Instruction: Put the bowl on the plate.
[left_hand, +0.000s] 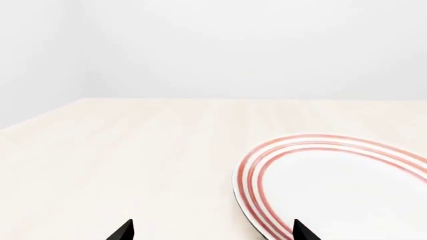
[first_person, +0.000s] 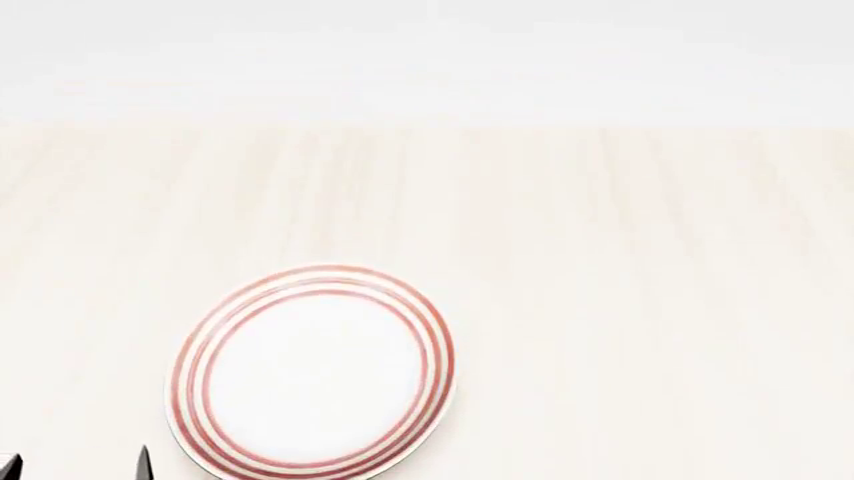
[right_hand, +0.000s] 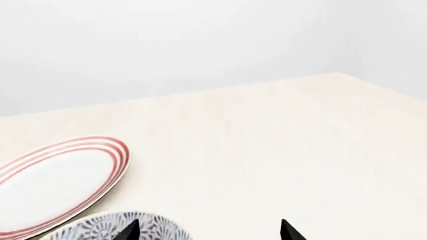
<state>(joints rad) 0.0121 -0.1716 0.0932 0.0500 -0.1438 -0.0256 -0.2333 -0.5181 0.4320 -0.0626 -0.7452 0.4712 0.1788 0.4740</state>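
Two dishes share a pale wood-grain tabletop (first_person: 601, 250), though only one of them shows from the head camera. The plate (first_person: 314, 372), white with three red rings round its rim, lies flat at about seven o'clock in the head view, low and left of centre, its near edge cut by the picture's border. The bowl (right_hand: 107, 227) appears only in the right wrist view, where a slice of its blue-grey flowered rim shows at the picture's edge; it sits on the tabletop just beside the plate (right_hand: 57, 182), right up against its edge, and not on it. The left end effector (first_person: 76, 467) shows in the head view as two dark fingertips at roughly eight o'clock from the plate, close to its rim without touching it. In the left wrist view its two tips (left_hand: 212, 231) stand well apart, with bare tabletop and the plate's (left_hand: 333, 185) rim between them, and they hold nothing. The right end effector (right_hand: 208, 231) likewise has its two tips spread wide; one tip stands in front of the bowl's rim, but whether it touches the bowl I cannot tell. It grips nothing.
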